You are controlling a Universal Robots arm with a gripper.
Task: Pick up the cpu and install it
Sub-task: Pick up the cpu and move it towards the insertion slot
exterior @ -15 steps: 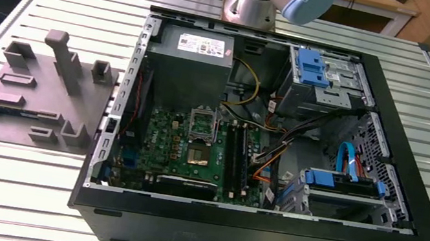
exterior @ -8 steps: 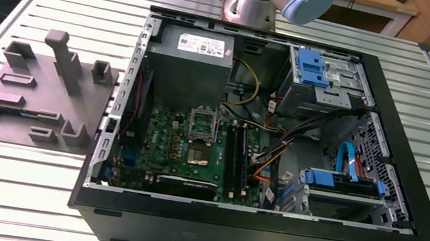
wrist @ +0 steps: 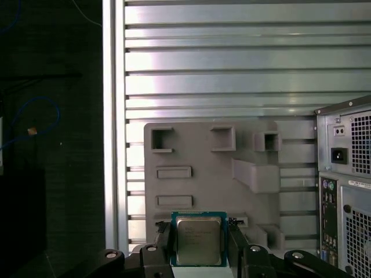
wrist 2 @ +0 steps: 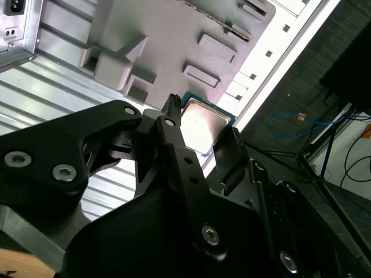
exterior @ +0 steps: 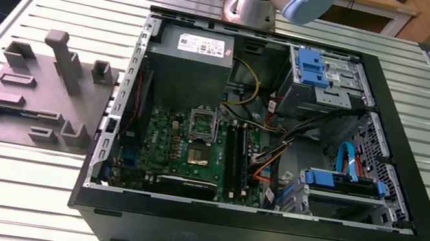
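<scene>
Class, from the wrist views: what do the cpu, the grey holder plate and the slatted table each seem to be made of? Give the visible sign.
The cpu: silvery metal lid, dull sheen, green board-like rim. The holder plate: matt grey, probably moulded plastic, no glare. The table: likely aluminium slats, bright streaky reflections.

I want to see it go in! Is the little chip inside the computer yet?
Out. In both wrist views the cpu is held between the fingers of the gripper, over the grey tray.
</scene>
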